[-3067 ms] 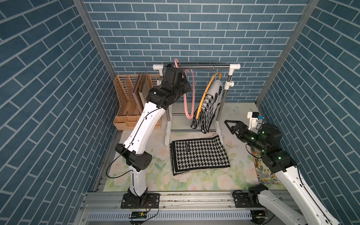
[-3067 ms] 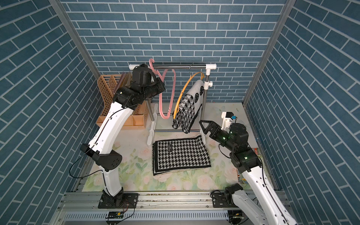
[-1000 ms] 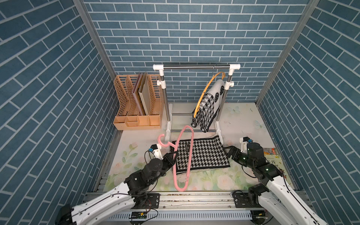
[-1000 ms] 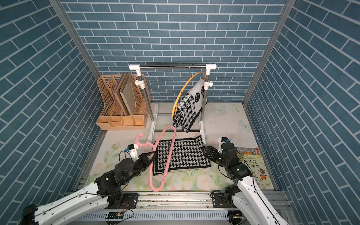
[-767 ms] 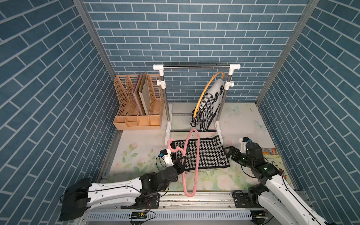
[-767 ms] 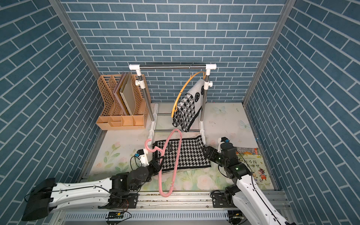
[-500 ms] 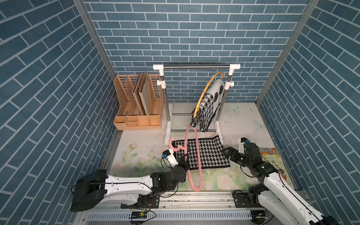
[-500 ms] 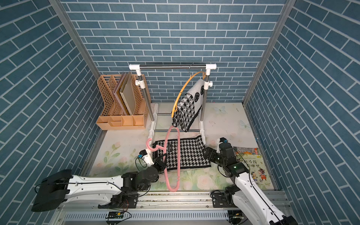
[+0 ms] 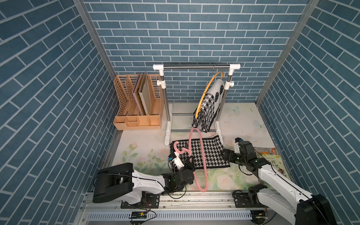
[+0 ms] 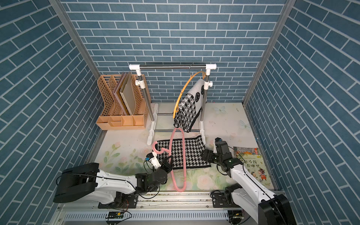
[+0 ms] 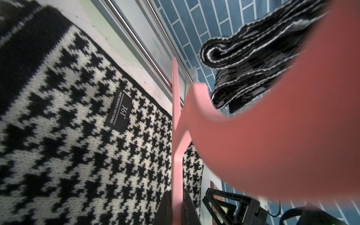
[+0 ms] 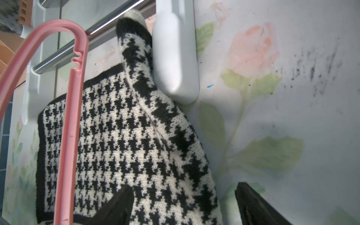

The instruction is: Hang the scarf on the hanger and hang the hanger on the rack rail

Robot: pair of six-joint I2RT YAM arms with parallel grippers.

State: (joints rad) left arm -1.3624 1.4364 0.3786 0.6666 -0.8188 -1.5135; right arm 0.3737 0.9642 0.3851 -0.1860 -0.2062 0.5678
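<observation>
We see a floral mat (image 9: 140,152) covering the table, w/ a white-and-steel rack (image 9: 196,67) at the back and a tan file organizer (image 9: 136,109) just beside the rack's left post.

In both top views the houndstooth scarf (image 9: 212,153) lies flat on the mat in front of the rack. Its far right corner meets the rack's right foot. The R wrist view shows that corner rucked up against the foot, which the top views leave too small to read.

The pink hanger (image 10: 180,189) is off the rail and held up over the scarf's left part. One end is near the hem of a second scarf (image 9: 210,103), which hangs on an orange hanger (image 9: 206,91) on the rail. The other end reaches past the houndstooth scarf's front edge. We can't tell whether the pink plastic touches the knit.

Two picture books (image 10: 253,161) lie by the right wall, clear in the top views only.

The L gripper (image 9: 188,161) is clamped on the pink hanger near its hook. The L wrist view shows both fingers pressed on the pink bar.

The R gripper (image 10: 204,155) sits low at the scarf's right edge, jaws wide apart w/ nothing held. The R wrist view shows one finger (image 12: 116,204) over the knit and the other over bare mat.

Only the L wrist view shows the scarf's small black label (image 11: 118,113).
</observation>
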